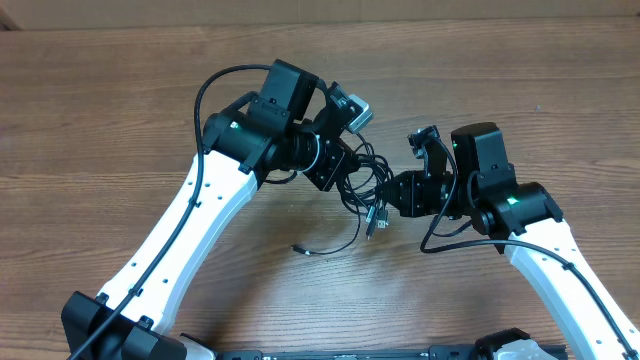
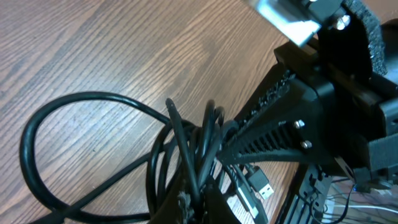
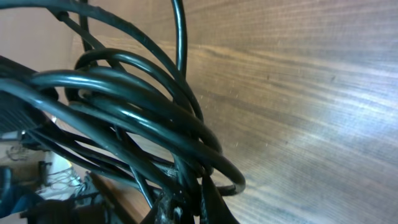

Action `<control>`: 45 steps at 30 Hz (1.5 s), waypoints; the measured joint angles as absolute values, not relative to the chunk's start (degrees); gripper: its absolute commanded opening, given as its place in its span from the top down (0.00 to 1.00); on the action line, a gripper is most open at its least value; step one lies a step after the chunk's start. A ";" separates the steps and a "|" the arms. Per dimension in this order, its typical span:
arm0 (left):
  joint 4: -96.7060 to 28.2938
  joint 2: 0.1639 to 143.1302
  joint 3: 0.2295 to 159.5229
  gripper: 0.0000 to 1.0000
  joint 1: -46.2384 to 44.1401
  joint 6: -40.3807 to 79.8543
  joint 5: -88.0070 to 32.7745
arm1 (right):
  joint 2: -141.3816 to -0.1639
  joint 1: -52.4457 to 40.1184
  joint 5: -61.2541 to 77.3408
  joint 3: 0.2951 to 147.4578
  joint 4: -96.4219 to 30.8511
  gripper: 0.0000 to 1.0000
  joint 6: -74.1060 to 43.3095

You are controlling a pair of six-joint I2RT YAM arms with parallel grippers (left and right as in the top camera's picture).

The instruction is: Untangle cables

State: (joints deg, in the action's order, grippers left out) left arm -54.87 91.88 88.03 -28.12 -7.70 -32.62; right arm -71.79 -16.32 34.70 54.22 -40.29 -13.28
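The left gripper (image 1: 345, 180) and right gripper (image 1: 392, 197) are each pinched tight on the cables (image 1: 368, 185), a black knot at the middle of the tabletop (image 1: 120, 120). One loose plug end (image 1: 298, 247) trails toward the near edge.

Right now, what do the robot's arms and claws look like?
The left arm and right arm are white with black joints and a black wire along each. A small green light glows on both. The left claw and right claw are black with ribbed fingers.
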 measured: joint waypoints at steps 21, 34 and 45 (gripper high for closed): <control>-61.80 91.94 88.03 0.66 -28.08 -7.70 -24.80 | -71.90 -16.32 44.86 54.22 -33.32 0.96 -11.97; -62.19 94.72 88.03 0.61 -28.14 -7.68 -21.08 | -71.96 -16.32 49.12 54.22 -30.33 0.96 -12.01; -57.41 96.53 88.03 0.96 -28.12 -7.49 -19.44 | -71.96 -16.25 50.22 54.22 -30.24 0.96 -11.97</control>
State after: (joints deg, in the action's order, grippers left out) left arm -57.41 96.53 88.03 -28.12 -7.49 -19.44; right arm -71.96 -16.25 50.22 54.22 -30.24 -11.97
